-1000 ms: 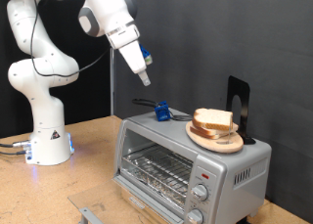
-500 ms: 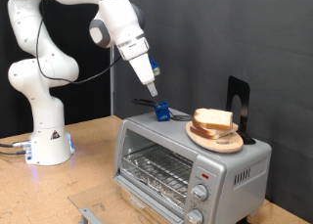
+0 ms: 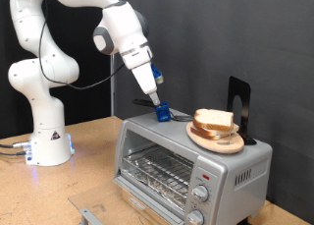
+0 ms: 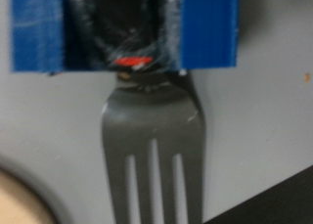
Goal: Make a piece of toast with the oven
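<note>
The silver oven [image 3: 186, 161] stands on the wooden table, and its wire rack shows through the front. Two stacked slices of bread lie on a round wooden plate [image 3: 218, 140] on the oven's roof, towards the exterior view's right. A fork with a blue block [image 3: 162, 113] at its handle lies on the roof's back left corner. My gripper [image 3: 158, 100] points down just above that block. The wrist view is filled by the blue block [image 4: 210, 28] and the fork's metal tines [image 4: 155, 136]. My fingers do not show there.
A black upright stand [image 3: 238, 105] is on the oven roof behind the plate. The oven's knobs [image 3: 201, 194] run down its right panel. The robot's white base [image 3: 44, 137] stands at the exterior view's left. The metal handle of the oven's open glass door shows at the front.
My gripper has come down and to the exterior view's right, from high above the oven to just over the blue block. The bread, plate and oven have not moved.
</note>
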Controlling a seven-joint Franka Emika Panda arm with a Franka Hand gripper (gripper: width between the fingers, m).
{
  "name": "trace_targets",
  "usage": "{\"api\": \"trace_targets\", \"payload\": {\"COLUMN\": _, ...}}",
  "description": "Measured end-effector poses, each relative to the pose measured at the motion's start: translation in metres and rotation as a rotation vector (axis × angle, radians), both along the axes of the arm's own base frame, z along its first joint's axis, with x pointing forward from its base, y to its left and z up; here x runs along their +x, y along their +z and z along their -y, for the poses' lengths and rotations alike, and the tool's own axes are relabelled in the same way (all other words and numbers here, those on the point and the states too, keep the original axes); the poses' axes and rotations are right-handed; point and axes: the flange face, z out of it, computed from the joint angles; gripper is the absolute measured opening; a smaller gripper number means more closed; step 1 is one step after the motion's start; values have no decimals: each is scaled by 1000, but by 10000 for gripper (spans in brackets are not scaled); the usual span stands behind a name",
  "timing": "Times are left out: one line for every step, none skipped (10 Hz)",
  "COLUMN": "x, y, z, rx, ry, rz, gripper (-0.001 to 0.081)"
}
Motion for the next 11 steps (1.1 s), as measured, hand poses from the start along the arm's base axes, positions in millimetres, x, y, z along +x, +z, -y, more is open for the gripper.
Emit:
{"api": "trace_targets", "payload": {"x": 2, "y": -4, "z": -1, "rx": 2, "ry": -2, "rz": -34, "gripper": 808}}
{"api": "trace_targets", "payload": {"x": 4, "y": -9, "z": -2, "rx": 4, "ry": 1, "rz": -70, "gripper": 808}}
{"api": "trace_targets", "payload": {"x": 7, "y": -12, "z": -2, "rx": 9, "ry": 1, "rz": -93, "gripper": 808}}
{"api": "trace_targets", "payload": {"x": 9, "y": -14, "z": -3, "rx": 15, "ry": 2, "rz": -102, "gripper": 808}}
{"api": "trace_targets", "payload": {"x": 11, "y": -16, "z": -5, "rx": 22, "ry": 7, "rz": -105, "gripper": 808}}
{"api": "trace_targets", "payload": {"x": 12, "y": -16, "z": -7, "rx": 29, "ry": 14, "rz": -105, "gripper": 808}}
{"api": "trace_targets", "payload": {"x": 12, "y": -16, "z": -9, "rx": 34, "ry": 23, "rz": -104, "gripper": 808}}
{"api": "trace_targets", "payload": {"x": 11, "y": -16, "z": -11, "rx": 35, "ry": 31, "rz": -101, "gripper": 808}}
{"api": "trace_targets", "payload": {"x": 10, "y": -16, "z": -13, "rx": 33, "ry": 37, "rz": -101, "gripper": 808}}
{"api": "trace_targets", "payload": {"x": 9, "y": -17, "z": -15, "rx": 30, "ry": 42, "rz": -100, "gripper": 808}}
{"api": "trace_targets", "payload": {"x": 9, "y": -18, "z": -16, "rx": 26, "ry": 43, "rz": -91, "gripper": 808}}
